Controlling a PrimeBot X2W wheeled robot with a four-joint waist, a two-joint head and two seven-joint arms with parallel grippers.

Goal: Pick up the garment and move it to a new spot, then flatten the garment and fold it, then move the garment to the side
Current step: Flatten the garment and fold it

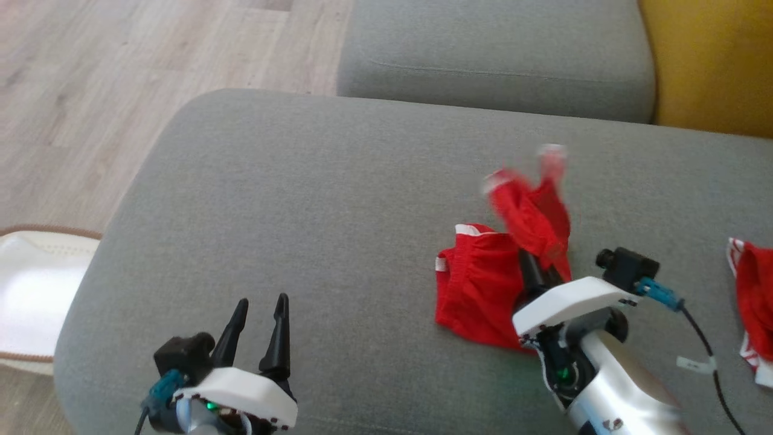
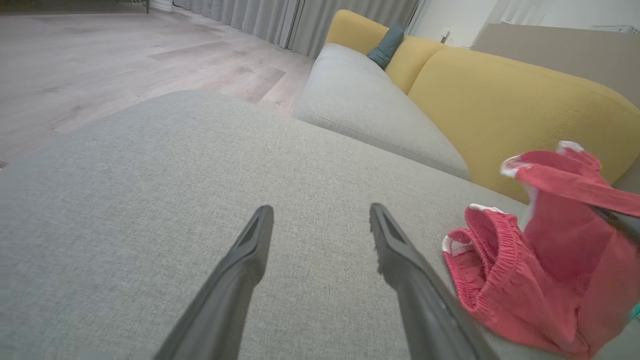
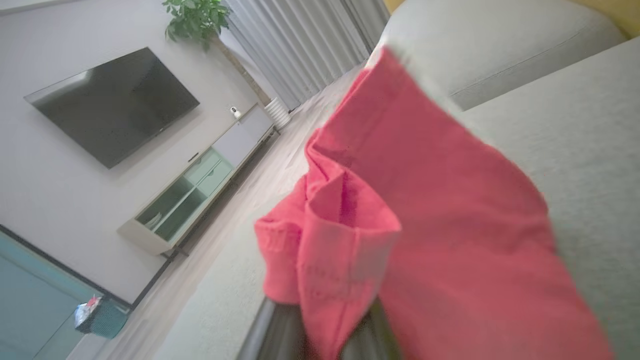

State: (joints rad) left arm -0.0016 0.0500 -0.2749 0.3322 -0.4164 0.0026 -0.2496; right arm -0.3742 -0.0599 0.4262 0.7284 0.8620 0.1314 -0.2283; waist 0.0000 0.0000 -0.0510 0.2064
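Observation:
The garment (image 1: 477,284) is red shorts with white trim, lying crumpled on the grey seat cushion (image 1: 302,199) right of centre. One part of it is lifted and blurred above the rest. My right gripper (image 1: 537,266) is shut on that lifted cloth, which drapes over the dark fingers (image 3: 280,330) in the right wrist view and hides their tips. The red cloth (image 3: 425,225) covers much of that view. My left gripper (image 1: 261,308) stands open over bare cushion at the lower left, well left of the garment (image 2: 540,270); its fingers (image 2: 250,260) hold nothing.
A second red-and-white garment (image 1: 755,302) lies at the cushion's right edge. Another grey cushion (image 1: 495,48) sits behind, with a yellow backrest (image 1: 712,60) at the far right. Wood floor (image 1: 90,72) lies beyond the left edge, with a white brown-rimmed object (image 1: 30,290) on it.

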